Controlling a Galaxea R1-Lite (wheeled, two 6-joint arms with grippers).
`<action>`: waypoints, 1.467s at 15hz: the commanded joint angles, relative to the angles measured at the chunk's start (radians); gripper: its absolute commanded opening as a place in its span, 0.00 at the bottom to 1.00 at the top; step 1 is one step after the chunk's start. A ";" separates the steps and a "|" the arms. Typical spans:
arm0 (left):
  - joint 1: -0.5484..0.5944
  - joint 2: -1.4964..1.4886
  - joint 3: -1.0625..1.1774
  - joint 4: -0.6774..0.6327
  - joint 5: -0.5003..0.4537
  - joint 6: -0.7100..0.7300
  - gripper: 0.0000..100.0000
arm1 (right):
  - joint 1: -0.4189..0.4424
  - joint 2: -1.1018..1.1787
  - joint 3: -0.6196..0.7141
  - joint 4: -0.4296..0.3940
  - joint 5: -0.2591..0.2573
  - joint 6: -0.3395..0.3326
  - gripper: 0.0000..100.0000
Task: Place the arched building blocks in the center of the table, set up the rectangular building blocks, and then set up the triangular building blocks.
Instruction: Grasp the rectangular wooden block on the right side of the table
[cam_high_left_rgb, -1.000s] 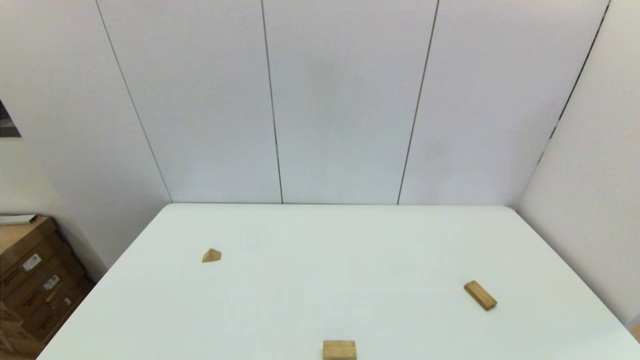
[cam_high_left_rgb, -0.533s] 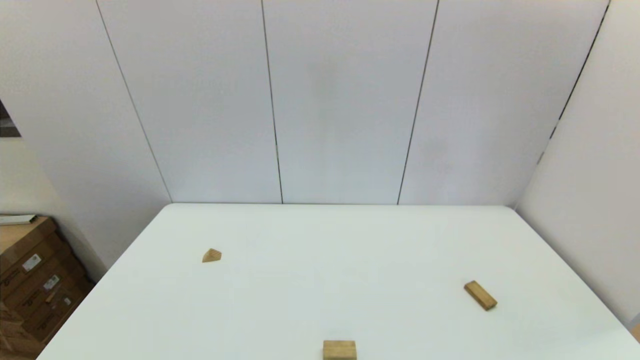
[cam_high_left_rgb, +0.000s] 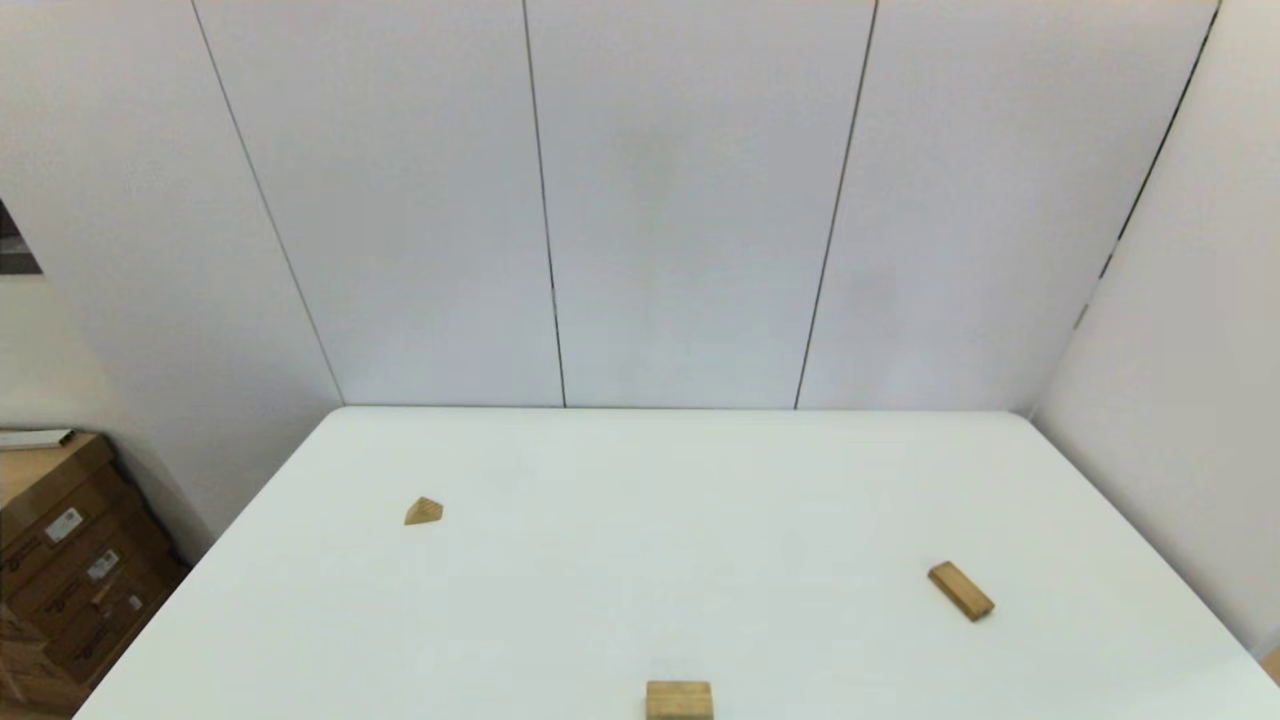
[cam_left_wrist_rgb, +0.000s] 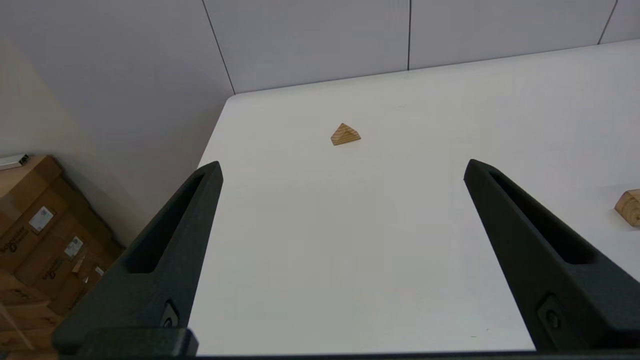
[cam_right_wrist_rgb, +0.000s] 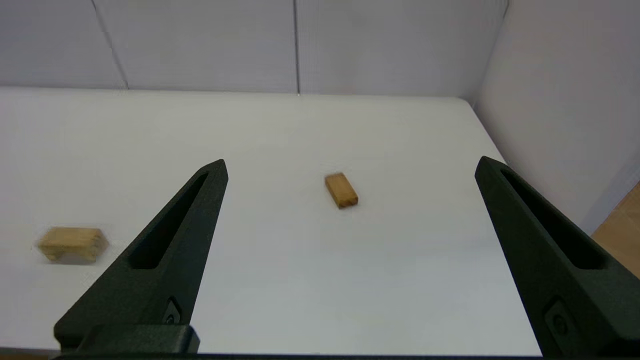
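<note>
On the table (cam_high_left_rgb: 640, 520), you find the triangular building blocks (cam_high_left_rgb: 424, 511) far left, the arched building blocks (cam_high_left_rgb: 679, 699) at the near edge centre, and the rectangular building blocks (cam_high_left_rgb: 960, 590) lying flat at right. The left gripper (cam_left_wrist_rgb: 342, 167) hangs back off the near left edge, jaws wide apart, empty. The right gripper (cam_right_wrist_rgb: 350, 165) does likewise at near right.

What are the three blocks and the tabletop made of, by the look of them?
Triangular block: wood, apparently unpainted; layered grain lines show on its face.
Rectangular block: light-brown wood, matte, plain.
Arched block: same tan wood by colour; grain too blurred to confirm.
Table: smooth white surface, slight sheen; probably laminate or plastic, cannot tell which.
</note>
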 joint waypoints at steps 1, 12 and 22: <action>0.001 0.002 0.000 0.000 -0.001 0.002 1.00 | 0.003 0.474 -0.215 0.032 0.005 0.038 1.00; 0.001 0.002 -0.001 0.003 -0.010 0.003 1.00 | -0.095 1.864 -0.482 -0.340 0.034 -0.105 1.00; 0.001 0.002 -0.001 0.003 -0.010 0.003 1.00 | -0.100 2.045 -0.743 -0.078 0.036 -0.254 1.00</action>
